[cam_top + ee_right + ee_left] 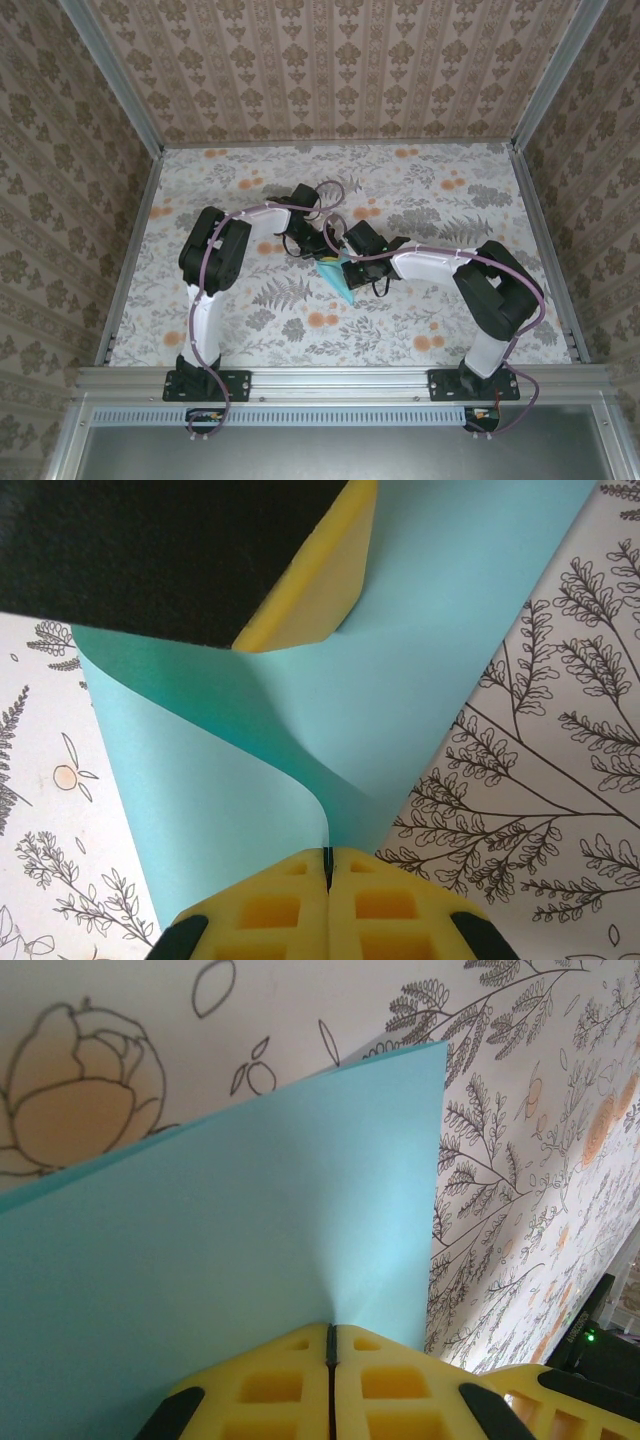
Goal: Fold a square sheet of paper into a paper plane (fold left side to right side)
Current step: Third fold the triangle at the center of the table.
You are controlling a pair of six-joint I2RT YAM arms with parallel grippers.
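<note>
The square sheet of paper [430, 610], seemingly light, limp and crease-prone, curled over the middle of the desk [450, 200], edges nipped tight by the left gripper [331, 1335] and right gripper [327, 855].

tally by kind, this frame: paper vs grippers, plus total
light-blue paper sheet: 1
grippers: 2, the left gripper and the right gripper, each shut on the sheet's edge
total: 3
</note>
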